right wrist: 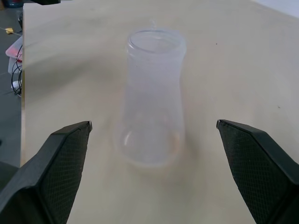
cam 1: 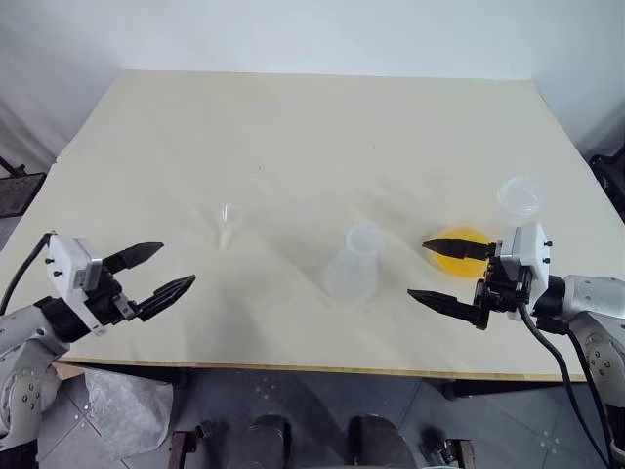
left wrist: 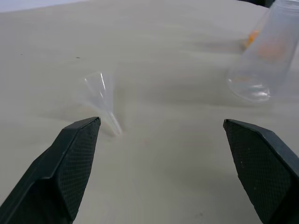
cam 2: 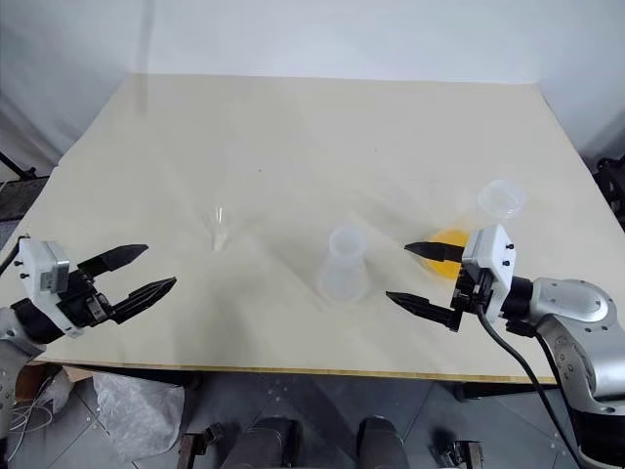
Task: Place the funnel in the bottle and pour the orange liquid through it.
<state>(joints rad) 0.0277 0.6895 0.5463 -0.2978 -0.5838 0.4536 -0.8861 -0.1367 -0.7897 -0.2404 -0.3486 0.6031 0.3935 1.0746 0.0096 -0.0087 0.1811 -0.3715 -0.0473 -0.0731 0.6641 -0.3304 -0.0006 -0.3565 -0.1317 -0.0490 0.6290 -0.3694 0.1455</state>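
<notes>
The light, slippery, clear funnel (cam 1: 228, 225) lies on its side on the bench (cam 1: 293, 127), just ahead of the left gripper (cam 1: 161, 271) with its fingers spread and empty, and probably wants a gentle pinch across the cone wall; the right gripper (cam 1: 449, 274), likewise spread, faces the bottle (cam 1: 353, 264).

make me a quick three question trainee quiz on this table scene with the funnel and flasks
1. True or false: the small transparent plastic funnel already sits in the neck of the smaller clear conical bottle.
2. Which gripper is nearer the funnel? A) left gripper B) right gripper
3. Fill in: the translucent orange liquid lies in the larger clear flask, on the robot's ____ side.

Key: 1 false, the funnel lies apart on the pale wooden table. 2 A. 3 right. Both grippers are open and empty.
</notes>
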